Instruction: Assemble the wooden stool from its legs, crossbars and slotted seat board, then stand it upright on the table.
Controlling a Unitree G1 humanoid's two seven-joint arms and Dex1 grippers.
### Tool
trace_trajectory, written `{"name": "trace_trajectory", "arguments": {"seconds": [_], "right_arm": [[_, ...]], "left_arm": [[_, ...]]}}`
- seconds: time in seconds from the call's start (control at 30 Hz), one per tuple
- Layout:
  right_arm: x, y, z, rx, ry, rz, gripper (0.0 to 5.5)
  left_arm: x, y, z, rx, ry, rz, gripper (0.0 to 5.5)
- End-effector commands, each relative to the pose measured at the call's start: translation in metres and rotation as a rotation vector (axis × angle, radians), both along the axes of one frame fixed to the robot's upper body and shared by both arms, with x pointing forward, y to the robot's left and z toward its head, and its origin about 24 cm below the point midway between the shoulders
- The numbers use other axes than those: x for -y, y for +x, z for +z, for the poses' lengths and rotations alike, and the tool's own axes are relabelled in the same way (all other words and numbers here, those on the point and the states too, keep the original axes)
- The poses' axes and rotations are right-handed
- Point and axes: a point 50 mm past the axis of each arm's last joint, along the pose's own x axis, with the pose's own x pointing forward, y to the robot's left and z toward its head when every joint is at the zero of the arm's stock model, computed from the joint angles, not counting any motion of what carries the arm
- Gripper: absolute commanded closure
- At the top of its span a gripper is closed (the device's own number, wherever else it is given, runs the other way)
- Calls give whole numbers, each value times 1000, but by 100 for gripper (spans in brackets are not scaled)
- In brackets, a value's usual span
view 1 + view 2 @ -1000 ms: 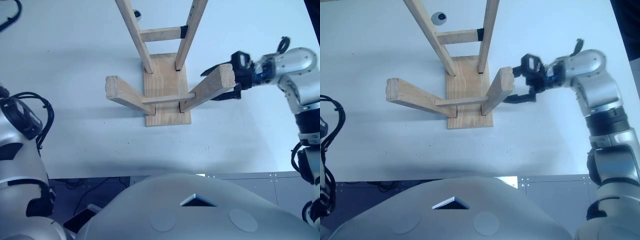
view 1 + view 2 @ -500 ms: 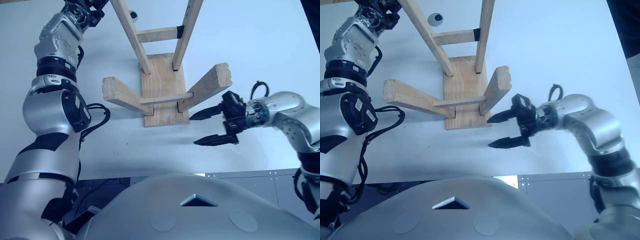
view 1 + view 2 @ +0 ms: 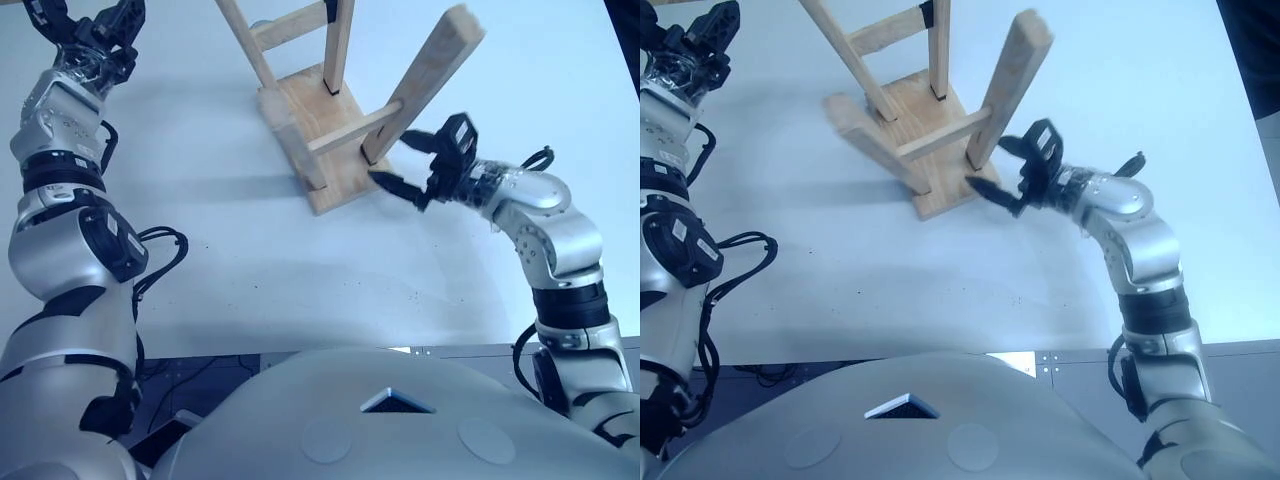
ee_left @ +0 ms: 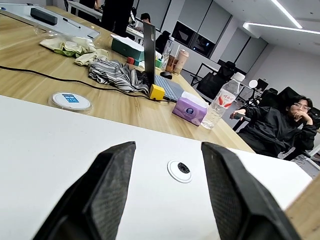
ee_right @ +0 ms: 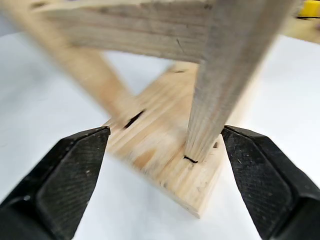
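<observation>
Stool (image 3: 355,128) sits upside down on the white table (image 3: 220,250), at about 12 o'clock in my head view. Its seat board (image 3: 940,190) lies flat on the surface, legs pointing up and splayed. I can see four legs. The near right leg (image 3: 425,85) leans out toward 1 o'clock, full length visible. The near left leg (image 3: 290,130) points almost at the camera, so its length is hard to read. The two far legs (image 3: 338,40) are cut off by the top edge, and the far crossbar (image 3: 290,22) is partly clipped too. Right gripper (image 3: 392,160) is at 4 o'clock of the seat board, low by the base of the near right leg. Its fingers are spread wide and hold nothing. In its wrist view the two pads (image 5: 65,190) flank the board corner (image 5: 160,150) and the leg foot (image 5: 220,85). I can't tell if the lower fingertip touches the board edge. The rest of the stool there is motion-smeared. Left gripper (image 3: 82,18) is up at 10 o'clock, well apart from the stool and partly cropped. Its fingers (image 4: 100,195) are parted and hold nothing, over bare table near a small round disc (image 4: 179,171).
</observation>
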Motion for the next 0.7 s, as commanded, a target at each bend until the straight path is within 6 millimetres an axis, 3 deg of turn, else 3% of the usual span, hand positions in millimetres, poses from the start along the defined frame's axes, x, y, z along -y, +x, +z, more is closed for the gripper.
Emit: {"name": "trace_trajectory", "arguments": {"seconds": [0.03,0.23,0.3,0.5,0.6,0.7], "right_arm": [[-10,-10,-6,11,-44,81,143],[27,-24,-33,-158,-261,23,143],[27,-31,-33,-199,-259,65,143],[-11,-35,-6,-226,7,228,143],[-31,-22,-2,-184,53,219,143],[-45,-4,-6,-109,68,94,143]], "left_arm": [[-3,-5,0,9,-24,19,312],[-2,-10,-5,3,-27,16,312],[-4,-12,-5,1,-27,25,312],[2,-9,-2,2,-27,13,312],[5,-4,2,6,-24,6,312],[8,-2,5,14,-27,0,312]]}}
